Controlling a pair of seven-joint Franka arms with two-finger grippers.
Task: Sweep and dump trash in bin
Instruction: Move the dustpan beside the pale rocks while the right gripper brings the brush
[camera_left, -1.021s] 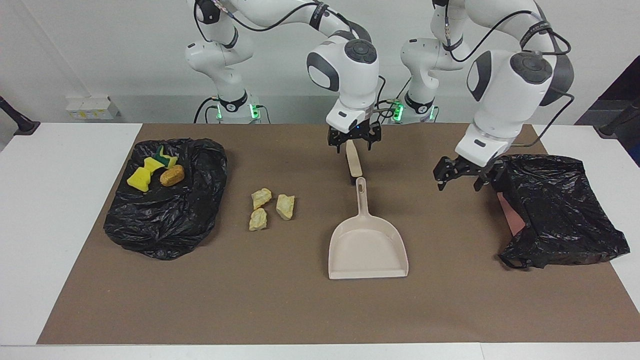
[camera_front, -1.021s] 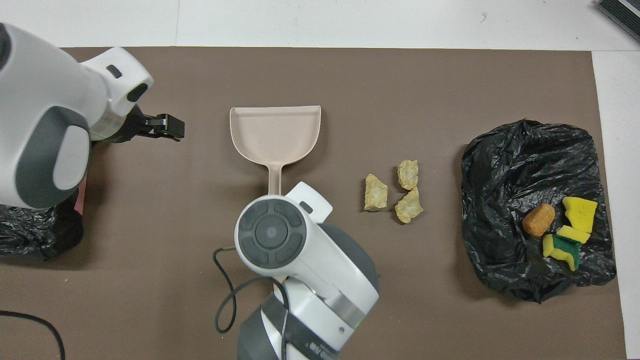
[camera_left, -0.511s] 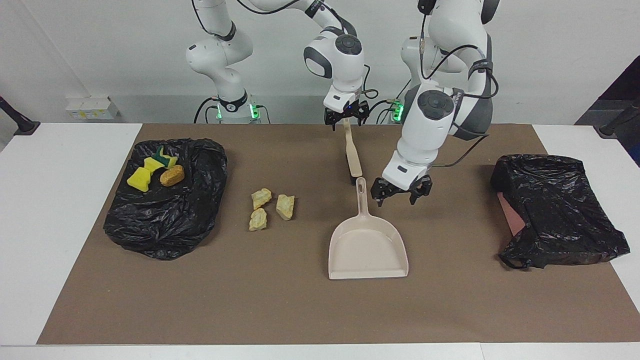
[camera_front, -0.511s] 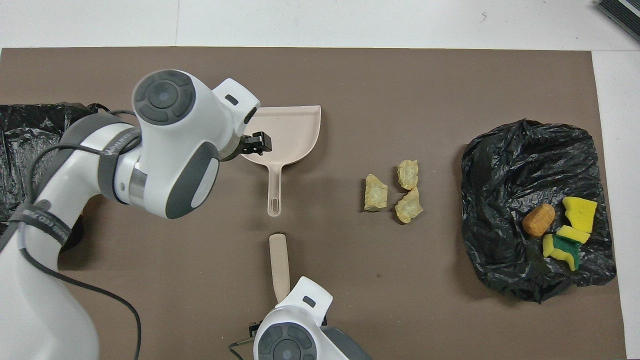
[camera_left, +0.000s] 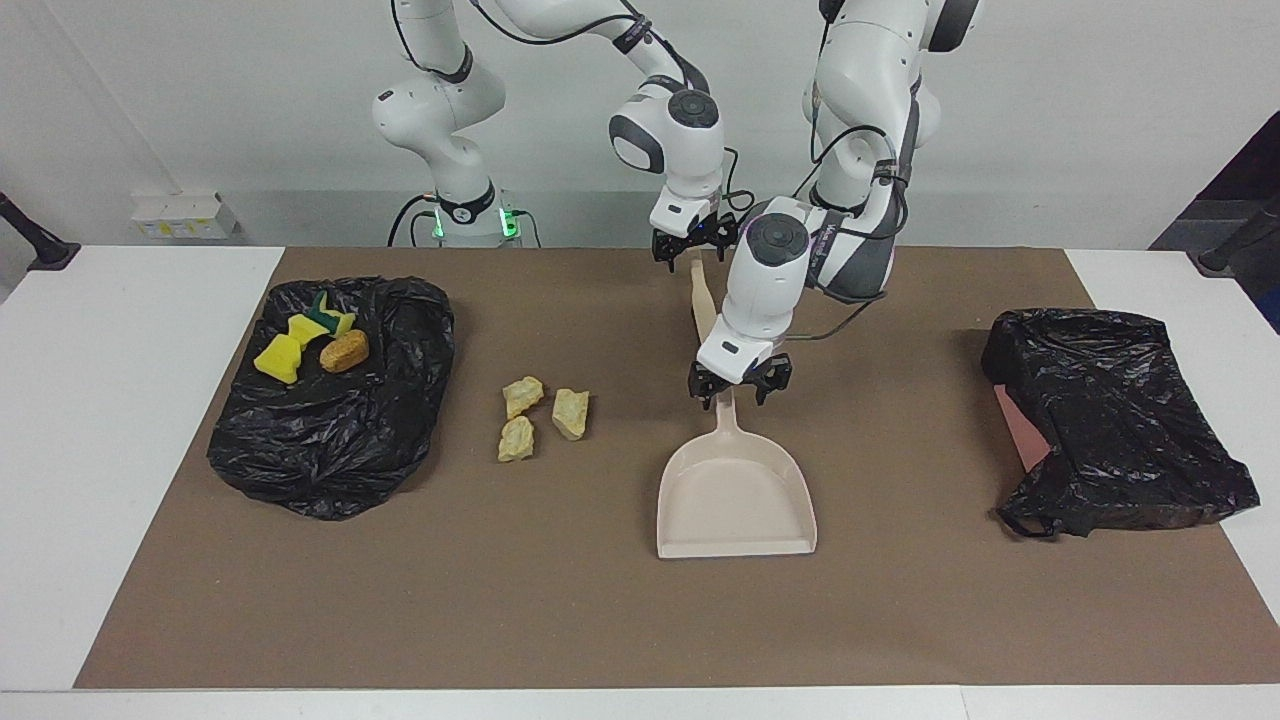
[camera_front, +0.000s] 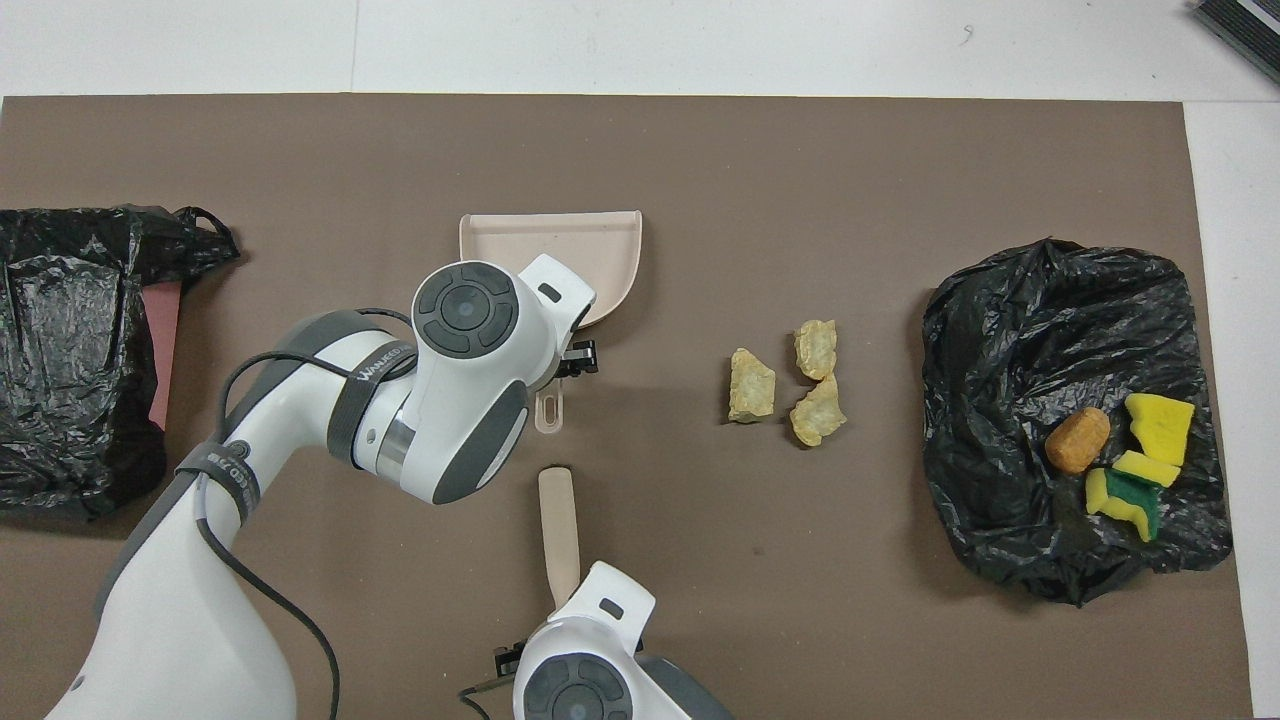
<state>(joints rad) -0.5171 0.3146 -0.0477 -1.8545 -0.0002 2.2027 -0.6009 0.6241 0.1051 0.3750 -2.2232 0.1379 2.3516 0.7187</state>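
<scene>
While the left gripper (camera_left: 732, 393) straddles the dustpan (camera_left: 735, 500) handle, its hold impossible to tell, the right gripper (camera_left: 695, 250) hangs open over the brush (camera_left: 706, 320). Both tools need firm grasps before sweeping the trash chunks (camera_left: 572, 413) at the dustpan's nine o'clock, facing view.

Two glossy white robot arms (camera_left: 770, 270) with rounded dark grey joint caps; black cables are looping along their segments; green lights are glowing at the bases; small black two-finger grippers are tipping each wrist.
</scene>
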